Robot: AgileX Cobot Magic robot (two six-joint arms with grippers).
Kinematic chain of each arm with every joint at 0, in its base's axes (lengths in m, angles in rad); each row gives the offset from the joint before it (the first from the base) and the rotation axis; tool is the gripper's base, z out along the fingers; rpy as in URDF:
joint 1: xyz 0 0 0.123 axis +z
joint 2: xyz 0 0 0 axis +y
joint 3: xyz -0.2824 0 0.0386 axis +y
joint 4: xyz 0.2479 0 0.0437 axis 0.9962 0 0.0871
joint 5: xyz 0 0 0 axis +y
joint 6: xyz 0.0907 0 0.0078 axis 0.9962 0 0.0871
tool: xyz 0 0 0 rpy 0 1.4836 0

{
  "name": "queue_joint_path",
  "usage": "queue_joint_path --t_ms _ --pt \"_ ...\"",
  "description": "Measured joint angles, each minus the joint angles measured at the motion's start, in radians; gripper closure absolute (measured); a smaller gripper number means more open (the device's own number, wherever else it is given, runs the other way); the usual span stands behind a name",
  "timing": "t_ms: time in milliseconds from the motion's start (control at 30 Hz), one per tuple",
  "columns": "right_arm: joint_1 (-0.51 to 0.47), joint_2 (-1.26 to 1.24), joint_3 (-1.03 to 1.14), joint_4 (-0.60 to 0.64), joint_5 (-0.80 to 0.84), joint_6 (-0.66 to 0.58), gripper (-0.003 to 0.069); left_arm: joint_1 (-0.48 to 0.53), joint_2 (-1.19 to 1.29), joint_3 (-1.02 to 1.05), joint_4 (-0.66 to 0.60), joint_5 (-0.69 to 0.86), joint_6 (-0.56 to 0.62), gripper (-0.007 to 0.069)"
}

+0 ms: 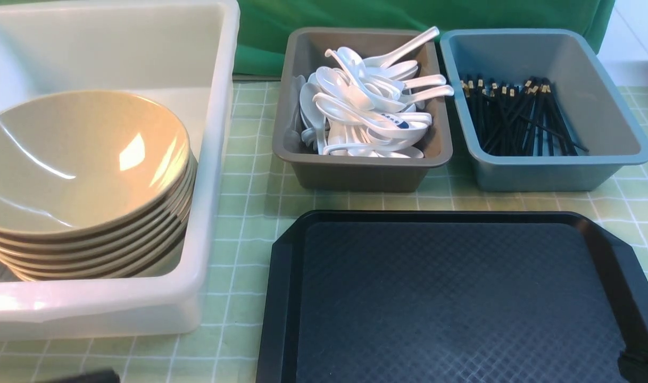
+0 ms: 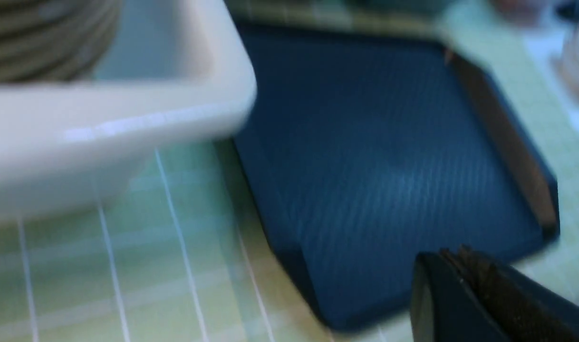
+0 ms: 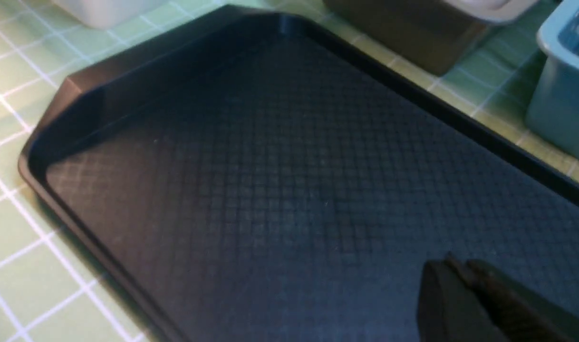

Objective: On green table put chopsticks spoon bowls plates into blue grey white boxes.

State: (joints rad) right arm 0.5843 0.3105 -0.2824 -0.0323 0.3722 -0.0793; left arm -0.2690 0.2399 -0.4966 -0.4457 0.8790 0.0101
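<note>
I see the bowls [image 1: 84,181] stacked in the white box [image 1: 217,159] on the left, spoons [image 1: 366,106] heaped in the grey box [image 1: 302,159], and chopsticks [image 1: 521,117] lying in the blue box [image 1: 638,143]. The black tray [image 1: 281,298] in front is bare. My left gripper [image 2: 453,263] is pressed together, holding nothing, near the tray's corner. My right gripper [image 3: 456,273] is also closed and empty, over the tray.

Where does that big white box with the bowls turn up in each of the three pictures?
Front view: white box fills the left side, holding the stacked bowls.
Left wrist view: its corner shows, blurred, with bowl rims inside.
Right wrist view: only a small white corner, probably this box.
Shared landmark: the black tray.
</note>
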Motion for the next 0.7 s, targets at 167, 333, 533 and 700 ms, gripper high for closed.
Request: queue_joint_path --t_ms 167,333,533,700 --pt "0.0 0.0 0.003 -0.002 -0.015 0.001 0.0611 0.0 -0.069 0.019 -0.003 -0.098 0.001 0.0626" --pt "0.0 0.0 0.003 -0.002 -0.015 0.001 0.061 0.0 -0.078 0.025 -0.004 -0.103 0.001 0.0626" --pt "0.0 0.0 0.003 -0.002 -0.015 0.001 0.0601 0.0 -0.078 0.025 -0.004 -0.103 0.001 0.0626" --pt "0.0 0.0 0.003 -0.002 -0.015 0.001 0.0598 0.0 -0.081 0.033 0.022 -0.141 0.028 0.0626"
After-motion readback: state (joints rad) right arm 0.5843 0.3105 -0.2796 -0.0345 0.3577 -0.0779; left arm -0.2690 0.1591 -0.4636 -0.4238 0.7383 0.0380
